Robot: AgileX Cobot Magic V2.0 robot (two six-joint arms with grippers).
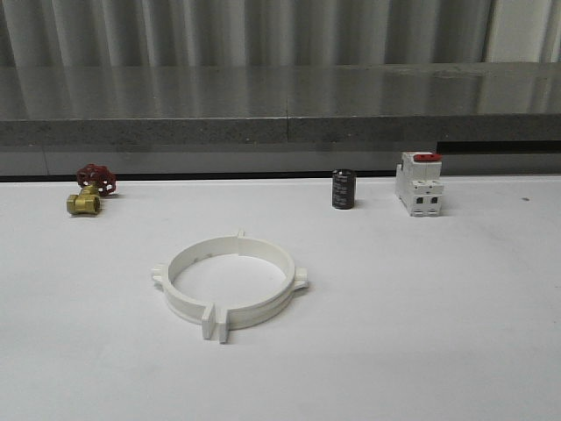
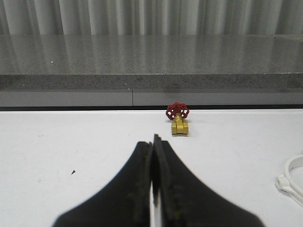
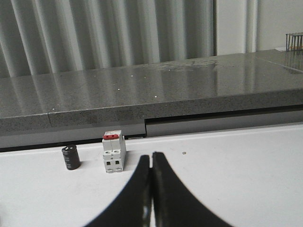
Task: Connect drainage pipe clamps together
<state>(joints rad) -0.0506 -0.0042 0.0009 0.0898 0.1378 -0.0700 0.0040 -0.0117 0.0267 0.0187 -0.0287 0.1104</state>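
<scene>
Clamps met: two white plastic semicircular drainage pipe clamps (image 1: 230, 282) lay as one ring mid-table, apparently joined, little seemingly left. Left gripper (image 2: 153, 142) and right gripper (image 3: 151, 158) were pressed together, empty.

Open bench (image 1: 456, 333) on every side of the joined clamps (image 1: 230, 283), widest toward the near edge and right corner. Along the far edge, 3 obstacles, well apart: brass valve (image 1: 88, 193) left, black cylinder (image 1: 343, 189) and switch block (image 1: 418, 184) right.
</scene>
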